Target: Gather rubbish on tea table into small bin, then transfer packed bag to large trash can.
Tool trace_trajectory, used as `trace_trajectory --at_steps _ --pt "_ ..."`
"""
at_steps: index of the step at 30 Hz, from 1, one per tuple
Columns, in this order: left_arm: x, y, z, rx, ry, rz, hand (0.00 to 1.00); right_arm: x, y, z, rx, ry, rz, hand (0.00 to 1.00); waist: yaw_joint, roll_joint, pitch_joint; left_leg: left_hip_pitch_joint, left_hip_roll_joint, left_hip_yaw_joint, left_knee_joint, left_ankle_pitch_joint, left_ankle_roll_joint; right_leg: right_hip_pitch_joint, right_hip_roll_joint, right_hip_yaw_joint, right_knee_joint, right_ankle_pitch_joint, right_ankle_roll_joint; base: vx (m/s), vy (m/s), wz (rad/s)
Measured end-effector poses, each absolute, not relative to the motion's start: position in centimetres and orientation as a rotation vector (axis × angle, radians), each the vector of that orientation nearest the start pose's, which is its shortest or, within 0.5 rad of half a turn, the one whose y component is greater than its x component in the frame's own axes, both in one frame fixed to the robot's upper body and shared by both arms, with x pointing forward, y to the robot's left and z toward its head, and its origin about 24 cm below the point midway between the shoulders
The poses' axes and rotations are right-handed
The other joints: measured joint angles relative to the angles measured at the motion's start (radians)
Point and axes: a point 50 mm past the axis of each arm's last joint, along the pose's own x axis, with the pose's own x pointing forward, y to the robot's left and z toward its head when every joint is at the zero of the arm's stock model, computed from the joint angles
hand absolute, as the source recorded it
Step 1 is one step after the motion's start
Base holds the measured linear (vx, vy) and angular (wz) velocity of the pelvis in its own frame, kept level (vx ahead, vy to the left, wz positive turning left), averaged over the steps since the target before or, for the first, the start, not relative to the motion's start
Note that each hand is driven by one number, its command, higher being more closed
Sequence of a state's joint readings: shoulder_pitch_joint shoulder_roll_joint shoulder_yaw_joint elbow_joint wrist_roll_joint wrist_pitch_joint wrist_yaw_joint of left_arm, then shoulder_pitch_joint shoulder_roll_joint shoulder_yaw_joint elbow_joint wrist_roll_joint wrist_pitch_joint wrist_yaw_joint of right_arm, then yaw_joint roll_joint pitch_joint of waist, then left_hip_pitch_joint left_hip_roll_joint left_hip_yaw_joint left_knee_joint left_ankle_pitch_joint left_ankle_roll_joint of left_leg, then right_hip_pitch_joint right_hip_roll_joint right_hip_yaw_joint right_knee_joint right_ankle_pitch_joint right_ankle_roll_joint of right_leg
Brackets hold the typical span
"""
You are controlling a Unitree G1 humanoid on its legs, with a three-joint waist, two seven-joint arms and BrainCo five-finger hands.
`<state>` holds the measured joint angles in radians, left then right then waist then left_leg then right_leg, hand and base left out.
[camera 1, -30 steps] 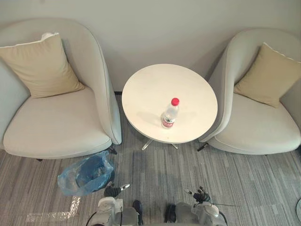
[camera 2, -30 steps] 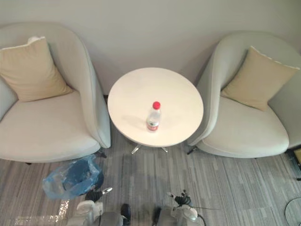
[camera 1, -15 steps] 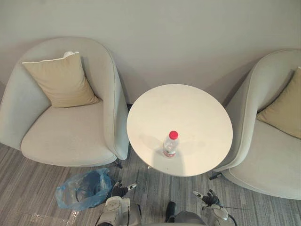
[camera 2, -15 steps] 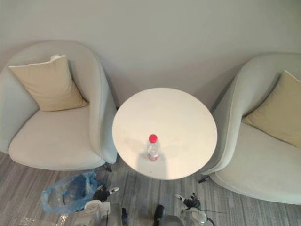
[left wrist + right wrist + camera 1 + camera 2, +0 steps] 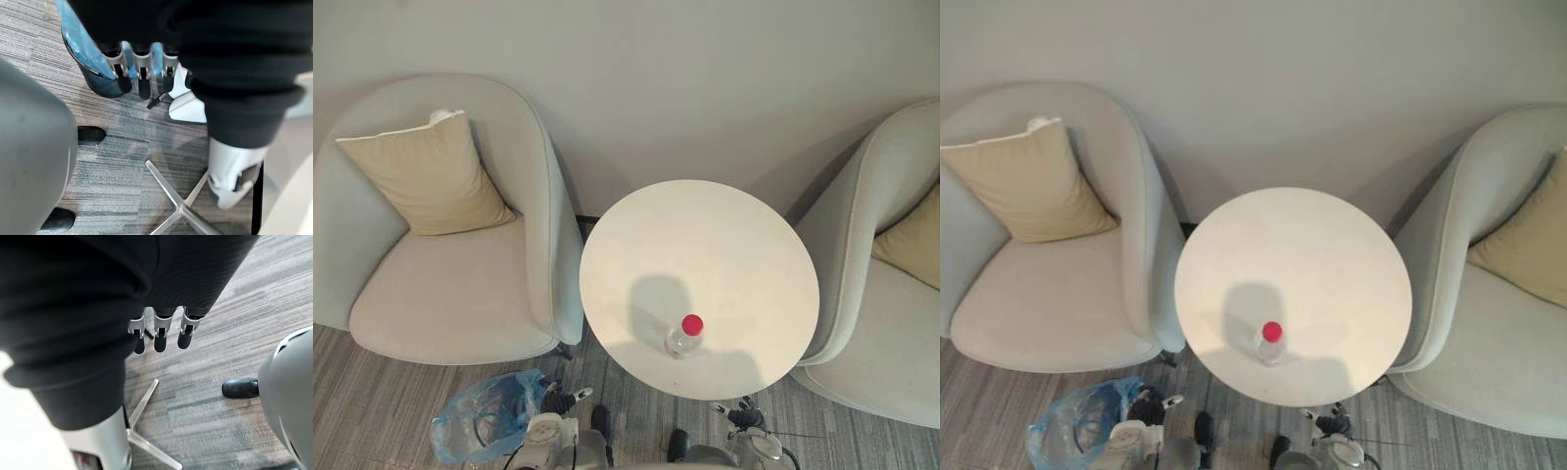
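Currently we see the bottle [image 5: 685, 336] standing upright on the round white table [image 5: 705, 235], near the edge closest to the robot. Its long axis is vertical, with the red cap [image 5: 692, 324] pointing straight up. Print on its label is too small to read. The bin [image 5: 481, 429], lined with a blue bag, sits on the carpet [image 5: 372, 392] beside the left armchair [image 5: 450, 294]. We find the left hand [image 5: 142, 81] and the right hand [image 5: 160, 333] low by the table, fingers straight and relaxed, holding nothing.
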<state>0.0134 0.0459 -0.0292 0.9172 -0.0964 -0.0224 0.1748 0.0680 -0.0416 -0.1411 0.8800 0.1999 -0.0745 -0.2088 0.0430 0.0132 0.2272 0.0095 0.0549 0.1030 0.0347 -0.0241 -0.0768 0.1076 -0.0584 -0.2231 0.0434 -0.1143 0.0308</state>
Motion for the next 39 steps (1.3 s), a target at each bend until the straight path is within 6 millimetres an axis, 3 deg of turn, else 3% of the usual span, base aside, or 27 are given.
trace_trajectory --at_steps 13,18,26,39 --pt "14.3 16.4 -14.2 0.15 0.918 0.125 0.0 13.8 -20.5 -9.7 -0.079 0.62 -0.417 0.0 -0.022 -0.03 -0.04 0.064 -0.003 0.03 -0.06 0.021 0.009 0.01 0.005 0.061 -0.018 0.022 -0.002 -0.06 0.01 -0.12" --pt "14.1 16.0 -14.1 0.181 0.908 0.09 0.0 14.5 -19.6 -7.0 -0.141 0.473 -0.334 0.0 -0.032 -0.028 -0.042 0.077 -0.003 0.03 -0.068 0.029 0.011 0.024 0.008 0.066 -0.034 0.035 0.001 -0.06 -0.005 -0.03" --pt "13.7 15.6 -14.2 0.213 0.907 0.048 0.0 16.0 -18.0 -4.2 -0.24 0.309 -0.121 0.0 -0.031 -0.014 -0.063 0.078 -0.007 0.015 -0.086 0.032 0.012 0.028 0.007 0.056 -0.046 0.034 0.002 0.01 -0.006 0.03" --pt "13.8 15.3 -14.1 0.221 0.884 0.027 0.0 17.6 -15.7 -3.8 -0.37 0.252 0.109 0.0 -0.019 -0.014 -0.068 0.08 -0.014 -0.038 -0.088 0.033 0.013 0.057 0.007 0.017 -0.063 0.031 0.005 0.0 -0.015 0.09"
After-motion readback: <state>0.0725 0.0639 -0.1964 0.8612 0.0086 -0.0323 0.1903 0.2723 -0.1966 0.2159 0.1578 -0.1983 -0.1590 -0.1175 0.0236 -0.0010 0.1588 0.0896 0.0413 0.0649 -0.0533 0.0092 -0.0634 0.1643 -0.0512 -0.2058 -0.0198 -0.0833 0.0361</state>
